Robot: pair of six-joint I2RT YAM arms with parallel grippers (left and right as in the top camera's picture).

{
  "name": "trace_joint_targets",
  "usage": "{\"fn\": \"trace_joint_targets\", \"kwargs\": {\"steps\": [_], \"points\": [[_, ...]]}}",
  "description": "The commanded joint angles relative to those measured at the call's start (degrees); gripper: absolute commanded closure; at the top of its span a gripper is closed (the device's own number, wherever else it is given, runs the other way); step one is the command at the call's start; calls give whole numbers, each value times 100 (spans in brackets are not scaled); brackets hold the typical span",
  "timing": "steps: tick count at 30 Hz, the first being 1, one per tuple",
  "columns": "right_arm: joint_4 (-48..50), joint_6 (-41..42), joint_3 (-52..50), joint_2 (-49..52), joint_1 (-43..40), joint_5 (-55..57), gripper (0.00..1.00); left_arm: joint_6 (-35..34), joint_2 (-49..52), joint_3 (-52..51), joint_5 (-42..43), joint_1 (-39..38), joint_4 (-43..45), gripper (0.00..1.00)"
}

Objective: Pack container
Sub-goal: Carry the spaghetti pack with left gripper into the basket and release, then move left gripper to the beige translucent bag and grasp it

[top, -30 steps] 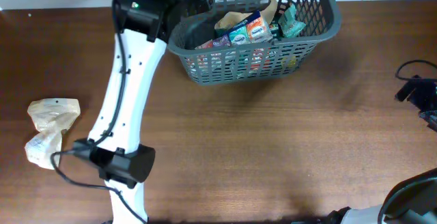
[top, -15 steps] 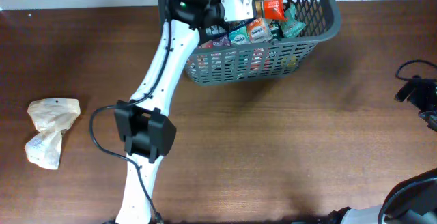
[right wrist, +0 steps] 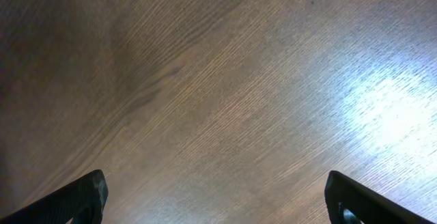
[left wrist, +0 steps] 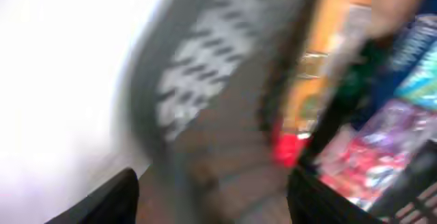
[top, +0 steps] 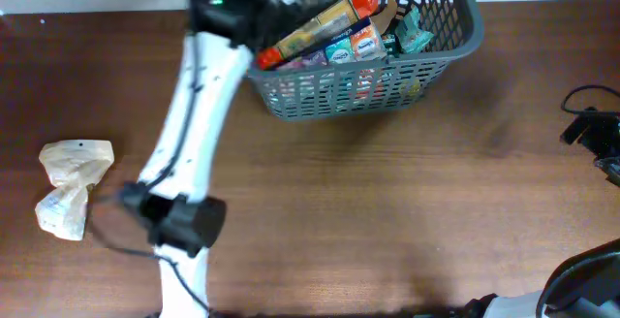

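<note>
A crumpled pale bag (top: 70, 184) is lying at the desk's (top: 387, 211) left edge, well apart from the container (top: 329, 95), while the blurred left arm (top: 194, 114) is reaching over the basket's left end. The left fingers (left wrist: 109, 200) are standing apart by its lattice wall, clamped on nothing. The right fingers (right wrist: 85, 195) are spread wide above bare wood. The container is sitting at the desk's far side, mouth up, long axis running left to right, with a long orange packet (top: 320, 25) slanting across its contents.
</note>
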Motion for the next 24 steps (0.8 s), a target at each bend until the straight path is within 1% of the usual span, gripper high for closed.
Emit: {"fn": "trace_joint_targets", "kwargs": {"steps": [1,4,6,8,10,13,15,17,18,19,21,24], "points": [[-2,46,-28,11,-11,-9,1,-1014,-1099,13,-573,647,-120,36],[-2,46,-28,11,-11,-9,1,-1274,-1637,-361,-568,1167,-173,37],[-2,46,-28,11,-11,-9,1,-1392,-2041,-839,-529,1635,-175,37],[-2,46,-28,11,-11,-7,1,-1405,-2402,-1436,-267,2188,-208,37],[-2,46,-28,11,-11,-7,1,-1694,-2636,-2061,61,2782,-350,36],[-2,46,-28,11,-11,-7,1,-1961,-2684,-2780,385,3456,-798,35],[-2,46,-28,11,-11,-9,1,-2024,-2677,-3390,577,3871,-894,32],[-2,46,-28,11,-11,-9,1,-2015,-2677,-3936,811,4225,-831,28],[-2,46,-28,11,-11,-7,1,-2011,-2671,-4433,874,4516,-704,26],[-2,46,-28,11,-11,-7,1,-2006,-2671,-4717,872,4669,-595,25],[-2,46,-28,11,-11,-7,1,-1919,-2671,-5318,876,4975,-219,25],[-2,46,-28,11,-11,-7,1,-1519,-2669,-5914,892,5195,155,25]]}}
